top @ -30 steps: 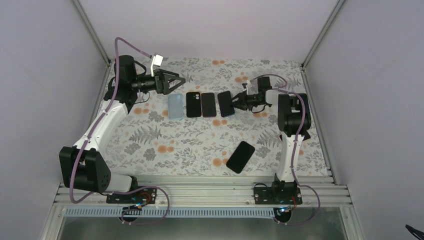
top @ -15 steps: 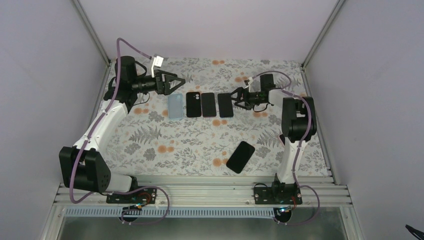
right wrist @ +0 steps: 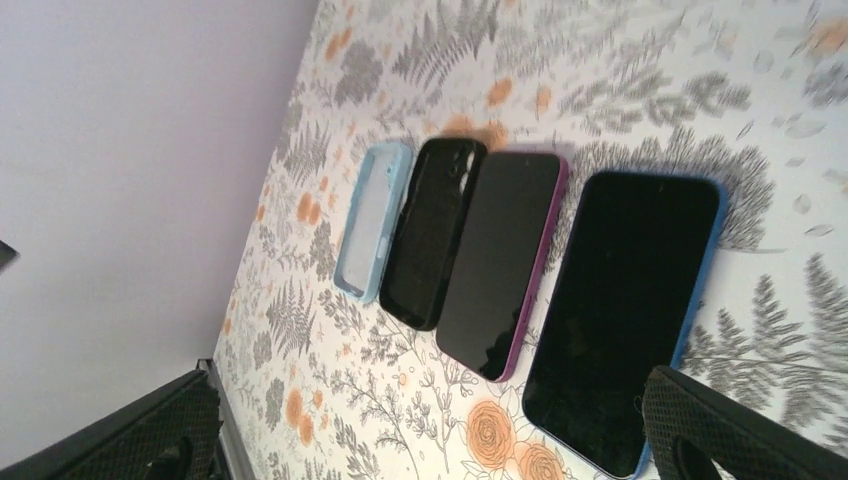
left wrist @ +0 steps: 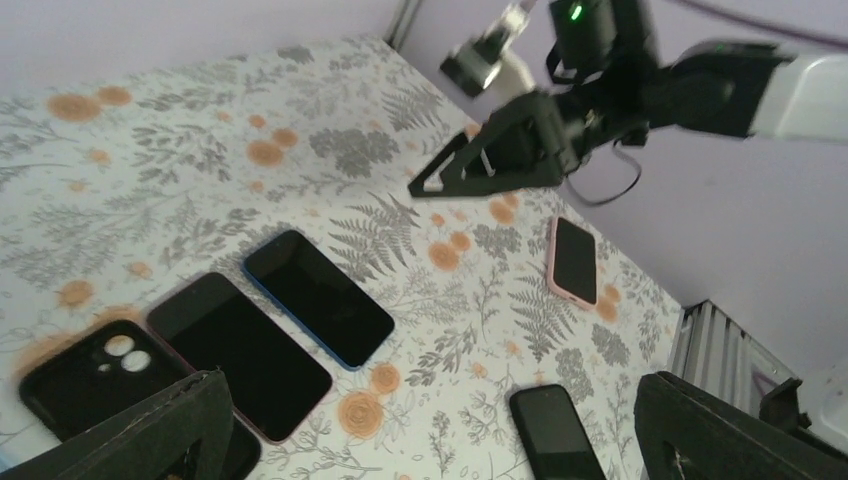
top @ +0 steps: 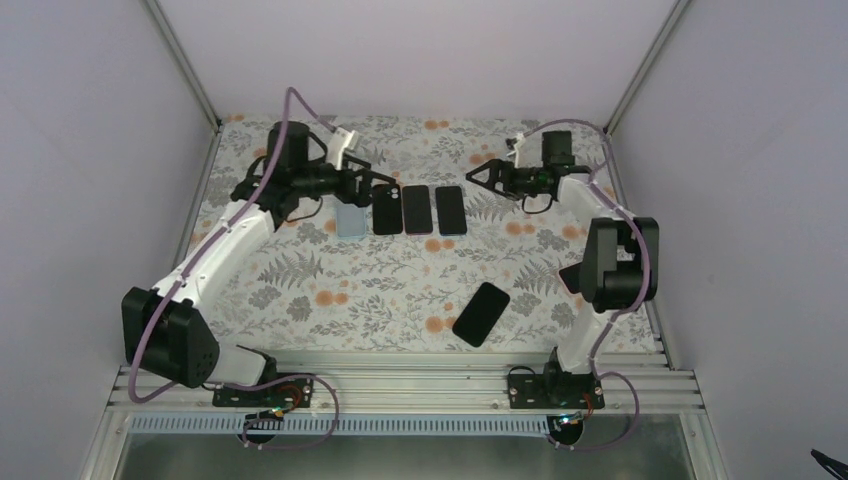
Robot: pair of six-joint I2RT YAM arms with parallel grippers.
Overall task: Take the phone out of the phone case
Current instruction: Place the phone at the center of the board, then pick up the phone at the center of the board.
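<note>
Floral-print tablecloth (top: 330,290), grey ferns & orange blooms, under both arms. Over the row's left end, left gripper (top: 368,186) w/ fingers spread wide, gripping nothing; off to the row's right, above the cloth, right gripper (top: 478,178) likewise splayed & empty. Row of four lying flat side by side nr the far edge, L to R: light-blue empty case (right wrist: 370,225), black case w/ camera cut-out (right wrist: 432,235), dark phone in purple case (right wrist: 505,260), dark phone in blue case (right wrist: 625,320), screen up, untouched; lone black phone (top: 481,313) well apart nr the front edge.
</note>
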